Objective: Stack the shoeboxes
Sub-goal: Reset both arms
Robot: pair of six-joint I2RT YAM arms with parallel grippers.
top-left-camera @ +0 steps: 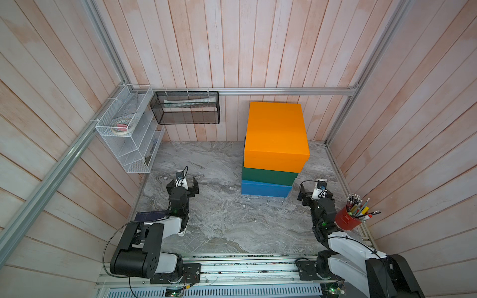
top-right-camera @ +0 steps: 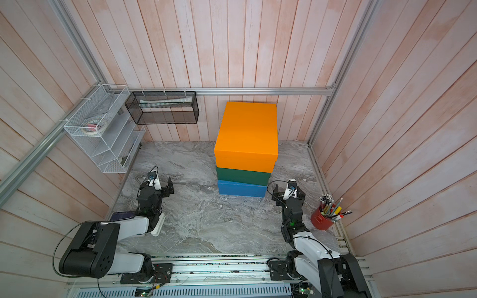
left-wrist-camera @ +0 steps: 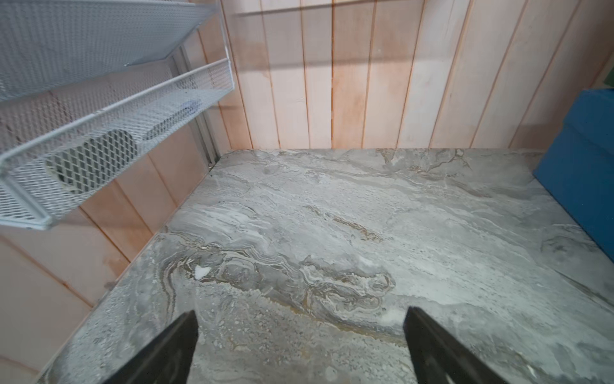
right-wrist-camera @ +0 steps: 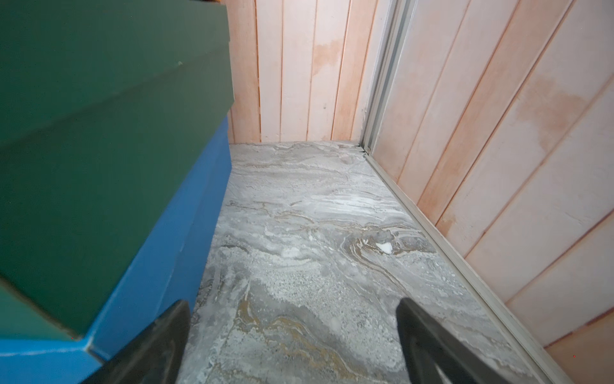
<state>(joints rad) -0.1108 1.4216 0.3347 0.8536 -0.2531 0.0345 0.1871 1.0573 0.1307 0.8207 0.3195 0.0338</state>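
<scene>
Stacking looks done: in both top views the orange shoebox [top-left-camera: 276,134] sits on the green shoebox [top-left-camera: 268,176] on the blue shoebox [top-left-camera: 265,190], right of centre on the counter [top-left-camera: 219,222], and the left end effector [top-left-camera: 182,182] and right end effector [top-left-camera: 313,191] hang open, empty, probably needing only to withdraw.

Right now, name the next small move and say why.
Probably just draw the right gripper back from the blue box: the orange box sits on the green box on blue, so the stack looks done; both it and the left gripper stand open, empty.
</scene>
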